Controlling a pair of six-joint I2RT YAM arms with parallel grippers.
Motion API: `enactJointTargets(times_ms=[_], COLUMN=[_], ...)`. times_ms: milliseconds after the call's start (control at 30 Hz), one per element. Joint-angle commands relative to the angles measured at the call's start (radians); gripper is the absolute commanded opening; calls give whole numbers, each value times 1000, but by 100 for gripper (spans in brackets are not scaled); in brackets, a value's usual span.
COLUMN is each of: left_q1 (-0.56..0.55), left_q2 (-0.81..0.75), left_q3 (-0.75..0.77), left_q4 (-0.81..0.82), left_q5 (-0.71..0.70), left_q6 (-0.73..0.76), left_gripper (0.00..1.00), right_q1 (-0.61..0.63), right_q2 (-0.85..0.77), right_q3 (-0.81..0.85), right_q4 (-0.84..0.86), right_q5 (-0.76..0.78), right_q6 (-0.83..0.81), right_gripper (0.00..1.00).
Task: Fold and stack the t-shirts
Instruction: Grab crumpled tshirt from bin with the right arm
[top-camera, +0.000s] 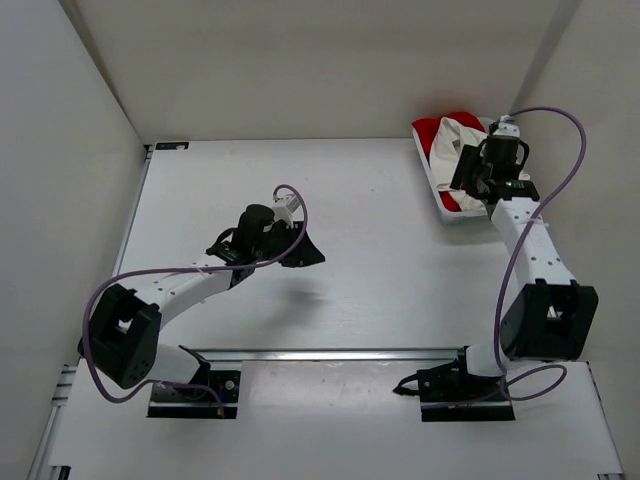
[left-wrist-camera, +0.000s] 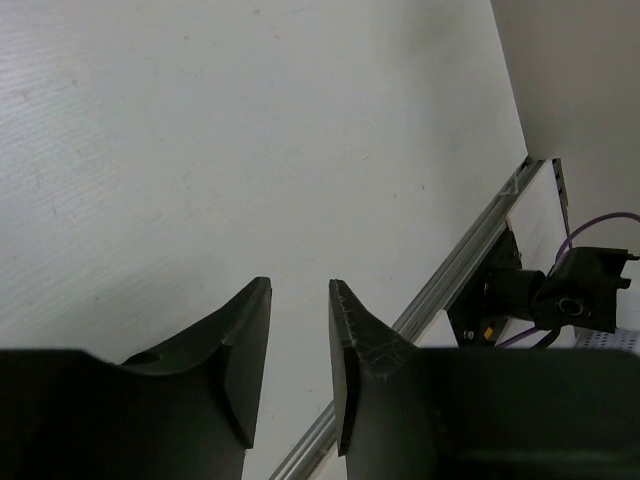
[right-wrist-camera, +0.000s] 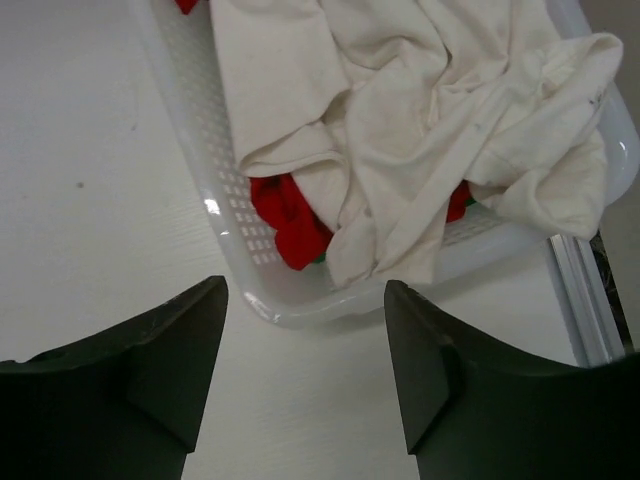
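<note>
My right fingers (right-wrist-camera: 180, 340) spread wide over basket (right-wrist-camera: 225, 225) holding cream shirt (right-wrist-camera: 400, 120), red shirt (right-wrist-camera: 285, 215), maybe green shirt (right-wrist-camera: 318, 258); left fingers (left-wrist-camera: 240, 340) slightly apart, empty.

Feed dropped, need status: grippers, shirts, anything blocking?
Left gripper part open, empty, over table. Right gripper open at basket. Cream shirt crumpled over red shirt inside. Nothing blocking.

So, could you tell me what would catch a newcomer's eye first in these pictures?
The crumpled cream-white cloth t-shirt heaped over a bright red cloth t-shirt in the white plastic mesh basket, at the far right corner of the white table, stands out first. The right gripper hangs above that basket, jaws wide open and empty. The left gripper hovers over the table left of centre, holding nothing.
</note>
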Motion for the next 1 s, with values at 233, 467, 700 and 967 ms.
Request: enactJointTargets(times_ms=[233,467,700,967], left_q1=[4,18,42,61], left_q2=[-44,-47,-62,-72], left_q3=[-63,-69,-78,-33], left_q4=[99,103,110,81], left_q5=[42,42,39,33], left_q6=[-44,-53,-61,-82], left_gripper=[43,43,42,43], right_q1=[-92,-95,-89,10], right_q2=[378,502,519,285], right_q3=[310,421,437,620], right_q4=[-41,-92,-123,-148], right_q5=[152,119,102,88], right_q6=[-112,-102,-103,-72], right_gripper=[67,57,31,0])
